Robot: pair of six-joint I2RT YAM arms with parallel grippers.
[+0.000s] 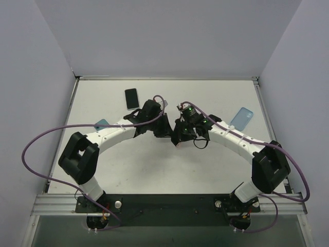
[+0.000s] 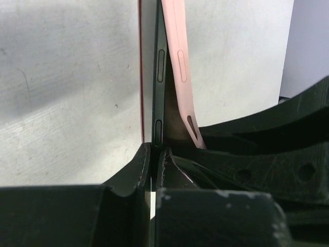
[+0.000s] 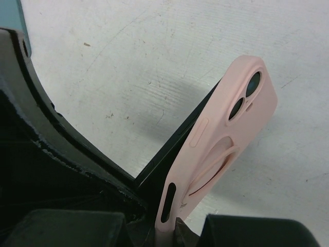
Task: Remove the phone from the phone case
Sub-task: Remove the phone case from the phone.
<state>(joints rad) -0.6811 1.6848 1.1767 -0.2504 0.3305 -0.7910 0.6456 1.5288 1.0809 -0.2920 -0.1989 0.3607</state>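
Currently the left gripper (image 2: 156, 154) is clenched on the dark phone (image 2: 158, 87), pinching its lower end edge-on. The right gripper (image 3: 168, 222) is clamped on the bottom end of the pink phone case (image 3: 226, 139). The case is peeled off the phone along the button side, with the gap widening toward 6 o'clock in the left wrist view. Can't tell if the top end is still seated. The case back with its camera cutouts faces the right wrist camera, tip toward 1 o'clock. Both sit above the table (image 1: 154, 170), near its centre. From there, a second black phone (image 1: 132, 98) lies flat at 10 o'clock. A light blue case (image 1: 241, 118) lies at 3 o'clock, and another blue item (image 1: 101, 124) at 9 o'clock is partly hidden by the left arm (image 1: 110, 135).
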